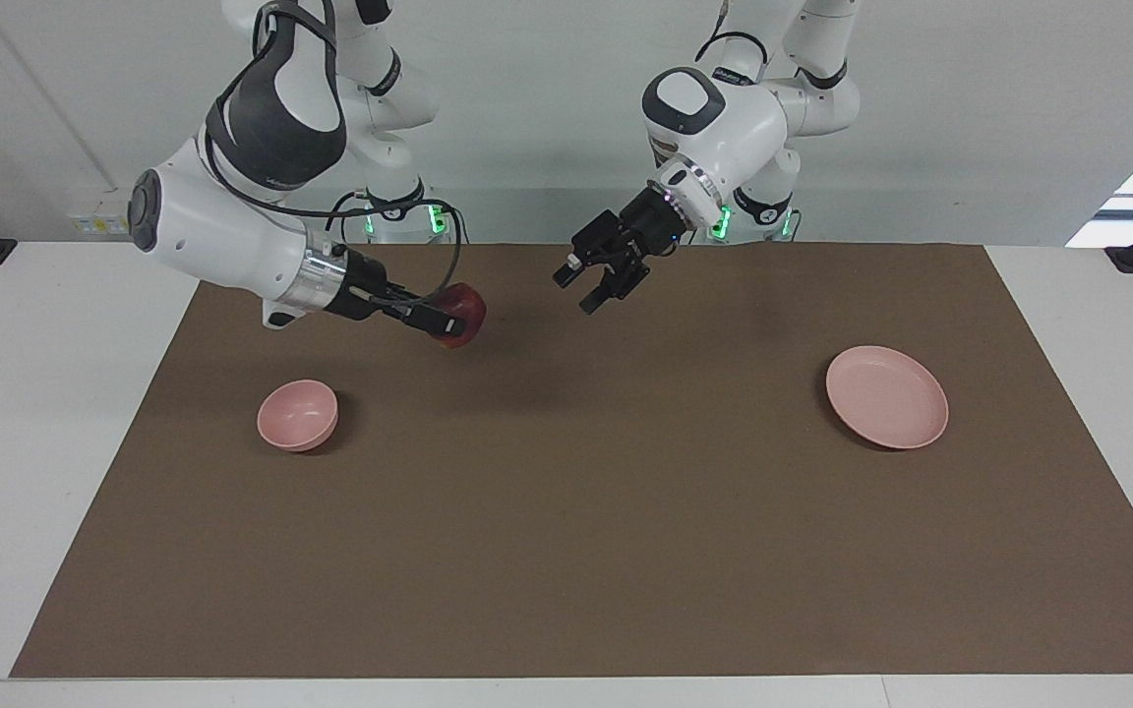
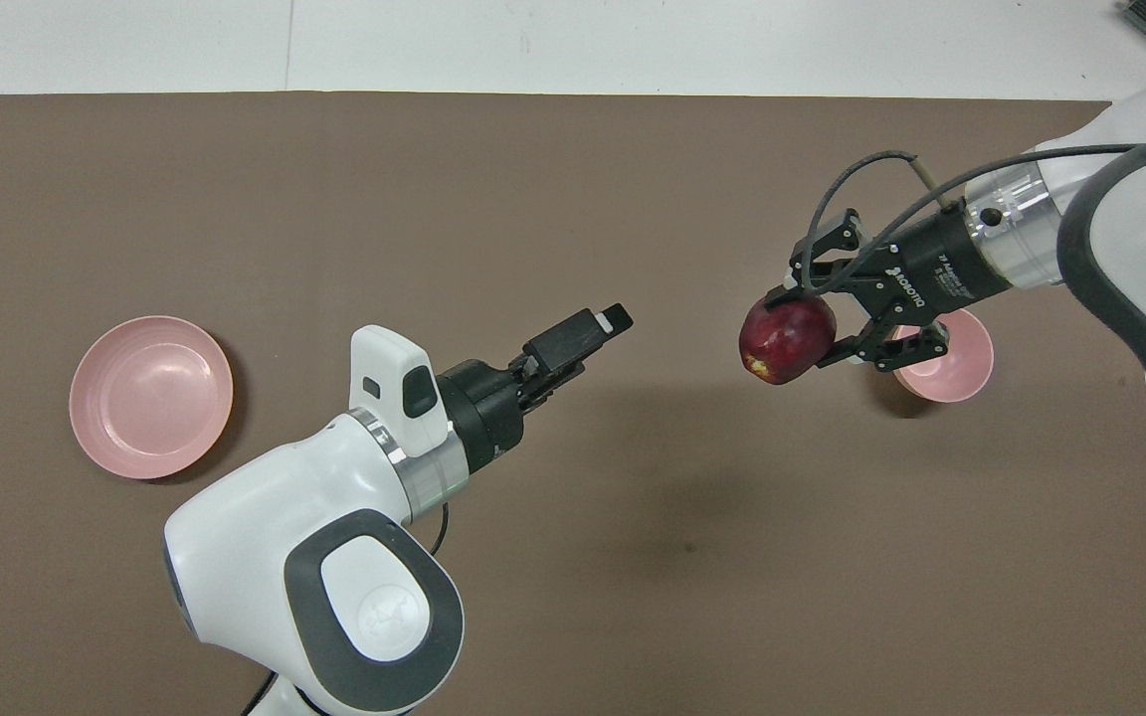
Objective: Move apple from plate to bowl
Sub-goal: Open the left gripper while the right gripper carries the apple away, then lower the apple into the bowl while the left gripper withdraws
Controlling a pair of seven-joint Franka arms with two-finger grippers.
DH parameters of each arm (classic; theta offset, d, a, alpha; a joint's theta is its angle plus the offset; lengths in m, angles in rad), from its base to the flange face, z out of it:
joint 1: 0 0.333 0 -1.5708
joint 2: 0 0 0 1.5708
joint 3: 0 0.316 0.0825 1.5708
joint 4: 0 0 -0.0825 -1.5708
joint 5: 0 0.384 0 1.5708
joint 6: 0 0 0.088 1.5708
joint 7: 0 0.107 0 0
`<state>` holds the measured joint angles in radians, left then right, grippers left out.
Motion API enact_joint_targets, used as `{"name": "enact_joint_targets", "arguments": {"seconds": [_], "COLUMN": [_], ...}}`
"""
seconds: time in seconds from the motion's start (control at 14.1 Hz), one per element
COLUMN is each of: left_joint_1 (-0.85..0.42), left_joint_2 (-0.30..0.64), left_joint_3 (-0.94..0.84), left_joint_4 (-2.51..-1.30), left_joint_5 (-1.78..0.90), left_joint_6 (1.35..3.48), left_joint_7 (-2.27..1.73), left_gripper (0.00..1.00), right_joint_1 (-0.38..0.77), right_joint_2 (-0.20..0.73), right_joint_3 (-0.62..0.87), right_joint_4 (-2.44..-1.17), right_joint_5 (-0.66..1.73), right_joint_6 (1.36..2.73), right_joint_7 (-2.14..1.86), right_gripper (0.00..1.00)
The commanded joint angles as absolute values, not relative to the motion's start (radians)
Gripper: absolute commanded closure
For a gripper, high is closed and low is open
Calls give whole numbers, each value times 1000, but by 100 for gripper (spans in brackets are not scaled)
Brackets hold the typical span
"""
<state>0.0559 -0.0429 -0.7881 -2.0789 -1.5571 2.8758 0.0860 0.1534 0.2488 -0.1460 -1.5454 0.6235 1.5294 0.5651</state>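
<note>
The dark red apple [image 1: 466, 303] [image 2: 780, 343] hangs in the air with my right gripper [image 1: 452, 320] [image 2: 794, 336] shut on it. It is over the mat just beside the bowl, toward the table's middle. The small pink bowl [image 1: 297, 413] [image 2: 961, 370] stands empty at the right arm's end, partly covered by that gripper in the overhead view. My left gripper [image 1: 576, 292] [image 2: 613, 320] is open and empty above the middle of the mat. The flat pink plate [image 1: 886, 396] [image 2: 151, 396] lies empty at the left arm's end.
A brown mat [image 1: 566, 541] [image 2: 434, 179] covers most of the white table [image 1: 45, 393]. Nothing else stands on it apart from the bowl and the plate.
</note>
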Motion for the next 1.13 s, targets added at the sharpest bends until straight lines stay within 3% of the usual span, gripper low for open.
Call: {"name": "enact_joint_targets", "arguments": {"seconds": [0.0, 0.43, 1.06], "left_joint_1": [11, 6, -18], "left_joint_2": [-67, -61, -78], "left_joint_3": [-720, -658, -418], "left_joint_4": [-2129, -2163, -2191], "left_joint_5": [-1536, -1370, -950], "left_joint_6": [2887, 2843, 2478], "left_joint_7": [87, 91, 86], "left_gripper": [0, 0, 0], "right_joint_1": [134, 84, 37], "right_joint_2": [233, 242, 276], "right_joint_3": [-143, -143, -143], "right_joint_4": [-1569, -1673, -1779], "right_joint_5": [455, 177, 77], "right_joint_6": [1584, 1755, 1946], "right_joint_7": [403, 2, -150], "right_gripper": [100, 100, 100]}}
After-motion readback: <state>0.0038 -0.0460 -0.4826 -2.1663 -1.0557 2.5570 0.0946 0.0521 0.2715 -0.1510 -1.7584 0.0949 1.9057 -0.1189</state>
